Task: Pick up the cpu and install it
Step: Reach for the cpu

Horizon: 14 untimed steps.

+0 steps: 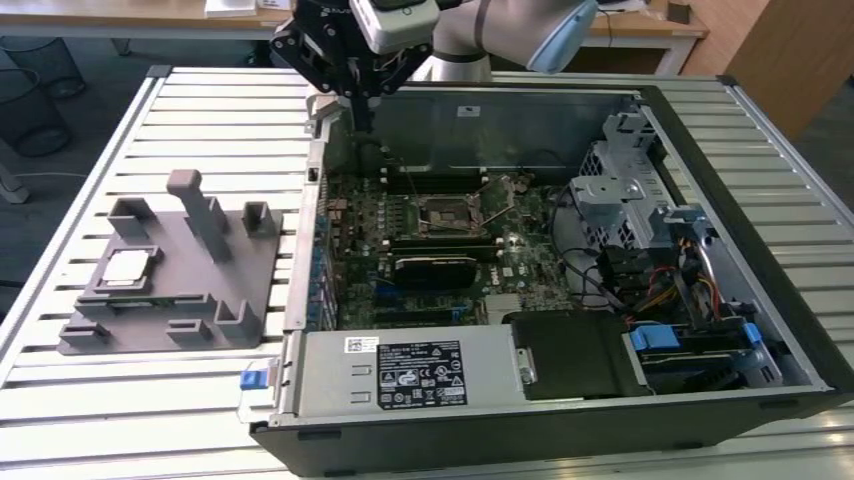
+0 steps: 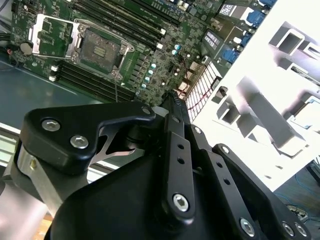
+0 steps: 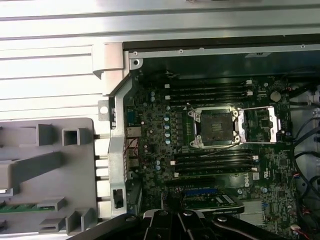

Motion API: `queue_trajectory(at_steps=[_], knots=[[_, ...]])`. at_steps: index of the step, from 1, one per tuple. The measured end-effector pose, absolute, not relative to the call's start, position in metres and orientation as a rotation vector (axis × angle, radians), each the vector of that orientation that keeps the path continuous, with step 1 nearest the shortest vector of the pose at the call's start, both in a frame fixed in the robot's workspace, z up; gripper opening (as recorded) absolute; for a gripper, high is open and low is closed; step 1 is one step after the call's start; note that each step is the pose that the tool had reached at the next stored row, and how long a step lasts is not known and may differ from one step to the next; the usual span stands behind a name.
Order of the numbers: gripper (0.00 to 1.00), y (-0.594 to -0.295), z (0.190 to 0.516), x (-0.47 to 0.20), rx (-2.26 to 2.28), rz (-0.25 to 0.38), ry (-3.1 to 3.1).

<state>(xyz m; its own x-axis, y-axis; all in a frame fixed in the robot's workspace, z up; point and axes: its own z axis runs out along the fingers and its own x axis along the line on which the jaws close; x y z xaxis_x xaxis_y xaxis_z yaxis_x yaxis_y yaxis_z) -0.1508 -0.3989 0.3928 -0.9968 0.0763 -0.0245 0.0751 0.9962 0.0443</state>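
Exterior view gives me the whole scene: the cpu [image 1: 127, 268] lies flat, silvery top up, in a shallow seat of the grey plastic fixture [image 1: 200, 300]. This fixture stands on the slatted metal table [image 1: 120, 420], close to the table's edge at the exterior view's left. Just beside the fixture, toward the exterior view's right, the open computer case [image 1: 534, 125] takes most of the table, with its motherboard [image 1: 527, 225] facing up. The gripper [image 1: 359, 120] hangs from the arm [image 1: 534, 35] above the far corner of the case, the corner on the fixture's side, and it points down into the case there. I see its two fingers [image 2: 175, 145] brought together, tip against tip, with nothing between them. In the second wrist view the gripper [image 2: 169, 98] ends in one narrow point. The cpu is therefore well apart from the gripper, on the other side of the case wall. On the motherboard the dark square socket [image 1: 447, 212] sits about in the middle. In both wrist views the socket [image 2: 100, 50] [image 3: 215, 127] has its metal frame [image 2: 52, 32] [image 3: 262, 122] folded open to one side, and memory slots [image 3: 210, 162] run along two of its sides. In the first wrist view I can also see a part of the fixture [image 3: 50, 165] with a long green memory stick [image 3: 22, 207] lying in one of its slots. The power supply box [image 1: 400, 375] sits against the near wall of the case in the exterior view.
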Motion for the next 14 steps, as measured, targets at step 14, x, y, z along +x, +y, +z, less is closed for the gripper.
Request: queue_trajectory(at_steps=[14], knots=[[0.11,-0.3988,0.3926,-0.1602,0.118,0.068,3.112]])
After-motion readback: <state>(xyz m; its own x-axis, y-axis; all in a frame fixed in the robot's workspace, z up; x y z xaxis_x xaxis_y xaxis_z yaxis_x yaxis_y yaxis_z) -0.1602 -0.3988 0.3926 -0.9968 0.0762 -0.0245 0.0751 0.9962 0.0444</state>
